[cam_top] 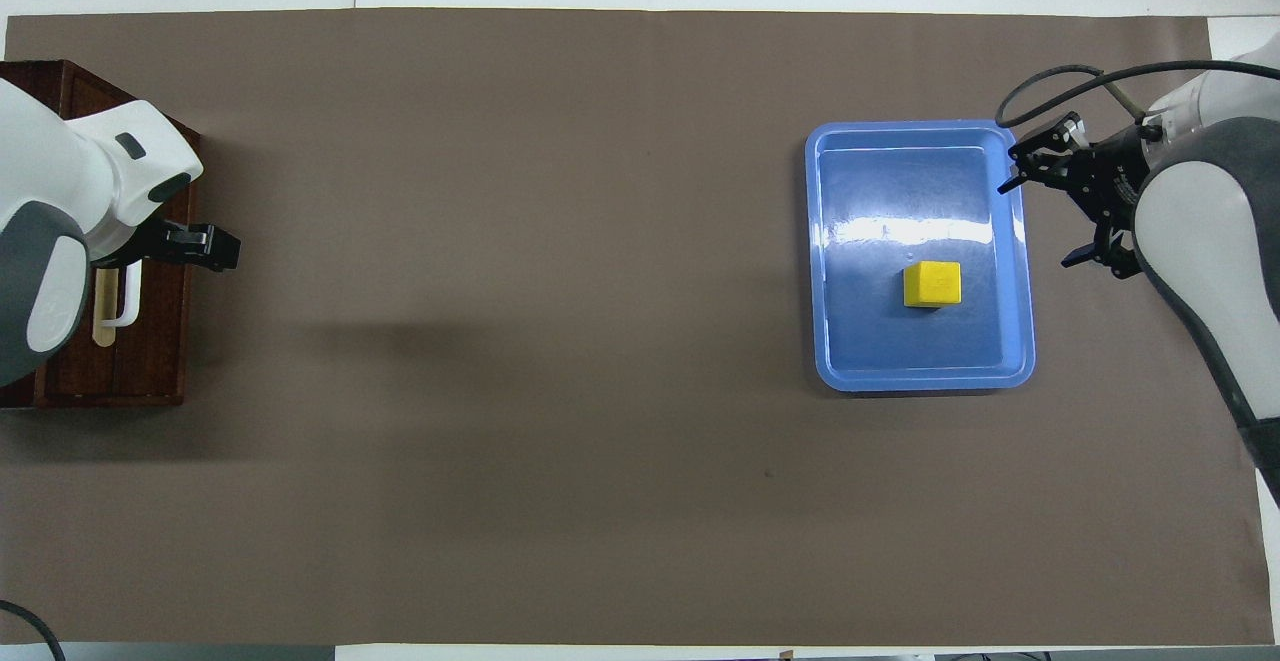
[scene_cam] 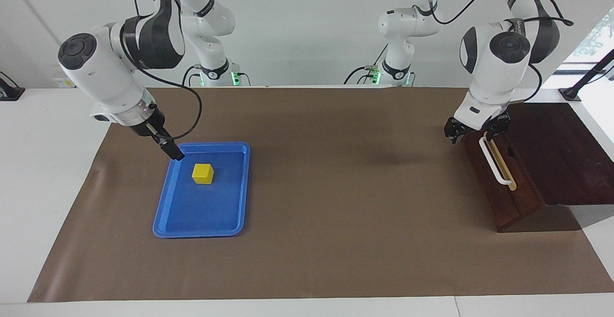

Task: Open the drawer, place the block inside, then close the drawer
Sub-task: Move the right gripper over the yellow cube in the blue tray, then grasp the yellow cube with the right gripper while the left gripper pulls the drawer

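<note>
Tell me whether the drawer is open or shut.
Shut. The drawer front sits flush with the wooden box, no pale interior showing; the white handle is not pulled out.

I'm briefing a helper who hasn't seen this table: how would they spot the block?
Find the blue tray on the brown mat, toward the right arm's end. The block sits in it, a small bright yellow cube, the only thing in the tray.
</note>
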Available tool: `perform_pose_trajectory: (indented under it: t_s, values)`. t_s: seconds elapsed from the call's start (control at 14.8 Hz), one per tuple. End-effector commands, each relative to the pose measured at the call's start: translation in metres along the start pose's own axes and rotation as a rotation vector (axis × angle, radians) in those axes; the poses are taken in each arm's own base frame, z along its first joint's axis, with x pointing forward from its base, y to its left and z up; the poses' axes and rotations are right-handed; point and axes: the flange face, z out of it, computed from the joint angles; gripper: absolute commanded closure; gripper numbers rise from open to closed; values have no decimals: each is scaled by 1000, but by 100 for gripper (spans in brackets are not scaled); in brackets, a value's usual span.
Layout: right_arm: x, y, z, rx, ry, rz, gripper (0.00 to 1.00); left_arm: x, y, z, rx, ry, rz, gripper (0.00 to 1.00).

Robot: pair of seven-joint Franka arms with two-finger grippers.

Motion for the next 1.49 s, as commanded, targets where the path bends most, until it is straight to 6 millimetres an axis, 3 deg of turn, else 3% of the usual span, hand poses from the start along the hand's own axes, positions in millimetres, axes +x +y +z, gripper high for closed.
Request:
perform_pose_trajectory:
  t_s: [0.0,0.47,1.15,1.42]
  values:
    - [29,6,14,69,-105,295,4,7,0,17,40,26,-22,0]
    - [86,41,87,89,-297,530,4,12,-23,53,86,59,-27,0]
    - [96,74,176,151,-466,469,3,16,-21,75,98,57,-6,0]
    - [93,79,192,181,-511,477,3,19,-16,87,97,45,-8,0]
